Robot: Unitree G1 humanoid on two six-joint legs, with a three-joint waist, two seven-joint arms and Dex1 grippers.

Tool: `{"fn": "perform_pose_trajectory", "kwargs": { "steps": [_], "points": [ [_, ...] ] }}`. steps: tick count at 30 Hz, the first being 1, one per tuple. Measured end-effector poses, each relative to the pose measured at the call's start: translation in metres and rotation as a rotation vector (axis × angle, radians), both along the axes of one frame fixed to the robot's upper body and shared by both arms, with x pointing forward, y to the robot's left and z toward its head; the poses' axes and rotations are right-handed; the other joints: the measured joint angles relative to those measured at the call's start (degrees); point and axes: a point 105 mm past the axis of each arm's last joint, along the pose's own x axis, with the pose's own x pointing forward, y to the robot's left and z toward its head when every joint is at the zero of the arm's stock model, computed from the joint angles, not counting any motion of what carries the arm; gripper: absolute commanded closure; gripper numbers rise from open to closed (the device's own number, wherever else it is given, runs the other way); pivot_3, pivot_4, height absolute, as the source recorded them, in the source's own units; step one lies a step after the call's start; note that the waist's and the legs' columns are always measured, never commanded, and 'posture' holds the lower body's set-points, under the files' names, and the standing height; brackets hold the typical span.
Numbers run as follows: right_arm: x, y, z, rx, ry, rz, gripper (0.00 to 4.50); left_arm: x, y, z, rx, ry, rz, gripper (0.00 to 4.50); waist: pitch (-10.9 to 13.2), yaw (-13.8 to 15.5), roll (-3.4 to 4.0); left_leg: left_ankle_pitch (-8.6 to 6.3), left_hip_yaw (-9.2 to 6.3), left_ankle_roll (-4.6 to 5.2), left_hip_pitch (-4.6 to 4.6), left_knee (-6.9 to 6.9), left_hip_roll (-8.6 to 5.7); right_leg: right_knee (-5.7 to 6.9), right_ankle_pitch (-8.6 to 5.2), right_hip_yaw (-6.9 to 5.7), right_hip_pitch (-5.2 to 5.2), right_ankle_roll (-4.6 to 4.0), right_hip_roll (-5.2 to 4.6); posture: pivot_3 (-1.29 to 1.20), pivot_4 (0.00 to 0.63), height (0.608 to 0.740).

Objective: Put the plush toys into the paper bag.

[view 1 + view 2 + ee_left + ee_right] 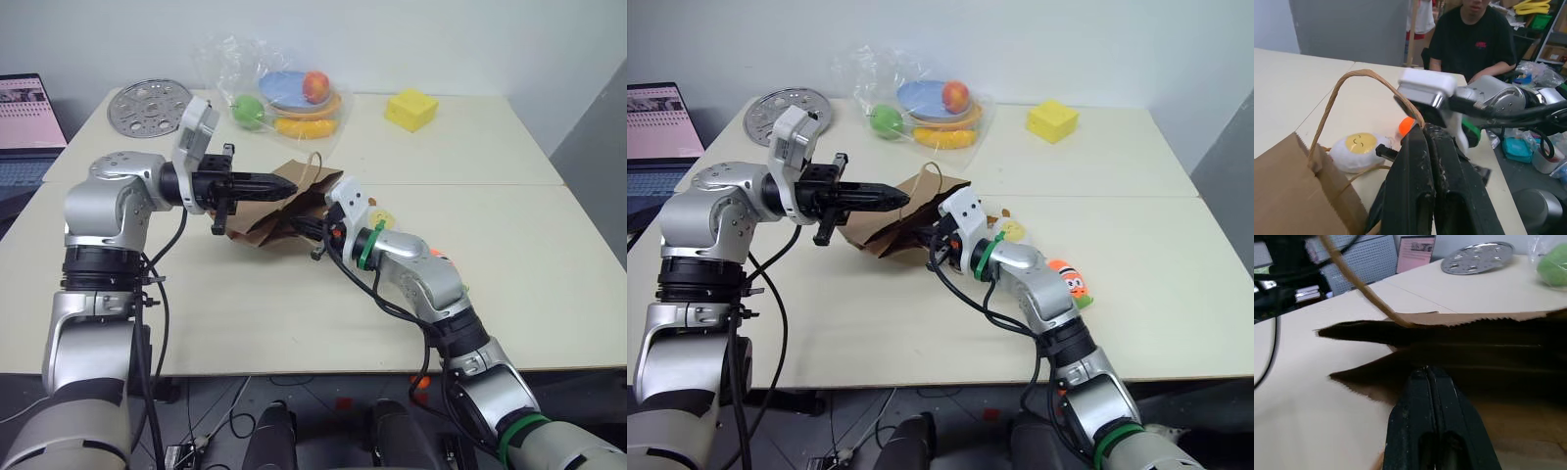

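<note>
1. Paper bag lies on its side in the middle of the surface, and its mouth faces the robot.
2. One loop handle arches up from the rim of the bag.
3. Left tool points across over the top of the bag. Its two black fingers are pressed together, and I cannot tell if they pinch the bag's rim.
4. Right tool points at the bag's dark mouth with its fingers pressed together. They hold nothing that I can see.
5. White egg toy with the yellow middle lies on the surface at 3 o'clock from the bag, just beside it.
6. Orange carrot toy lies a little past the egg toy, at about 4 o'clock from the bag, close to the right arm.
7. Both toys are outside the bag.
8. At 12 o'clock on the surface sits a clear bag of fruit.
9. Yellow block sits at 2 o'clock, and a round metal plate at 10 o'clock.
10. A person in a black shirt sits beyond the surface in the left wrist view.
</note>
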Motion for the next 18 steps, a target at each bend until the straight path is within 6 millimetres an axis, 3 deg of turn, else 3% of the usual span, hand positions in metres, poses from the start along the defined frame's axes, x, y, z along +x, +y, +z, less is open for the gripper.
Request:
{"fn": "perform_pose_trajectory", "kwargs": {
  "steps": [3,7,13,18],
  "points": [
    [0.009,0.006,-0.027,-0.077,0.043,-0.064,4.49,0.002,0.001,0.004,-0.020,-0.015,0.028,4.50,0.00,-0.29,0.00,0.00,-0.02,0.00,0.01,0.00,0.00,0.04,-0.03,-0.01,0.00,-0.04,0.01,0.00,0.150,0.740],
    [-0.001,0.006,-0.064,-0.187,0.065,-0.062,4.49,0.021,0.014,0.022,-0.126,-0.076,0.199,4.50,0.00,-0.06,-0.01,0.00,-0.03,0.00,-0.03,-0.01,0.00,0.03,-0.04,-0.01,-0.03,-0.02,0.00,0.00,0.150,0.740],
    [-0.008,0.014,-0.066,-0.228,0.036,-0.068,4.49,0.039,0.033,0.062,-0.275,-0.234,0.405,4.50,-0.01,-0.60,-0.02,0.00,-0.04,0.00,0.01,-0.01,0.00,0.06,-0.04,0.00,-0.02,-0.01,0.01,0.00,0.150,0.740],
    [-0.002,0.014,-0.066,-0.239,0.034,-0.159,4.49,0.045,0.047,0.074,-0.360,-0.275,0.510,4.50,-0.01,-0.73,-0.02,0.00,-0.04,0.00,0.04,-0.01,0.00,0.08,-0.04,0.00,0.00,-0.01,0.02,0.00,0.150,0.740]
  ]
}}
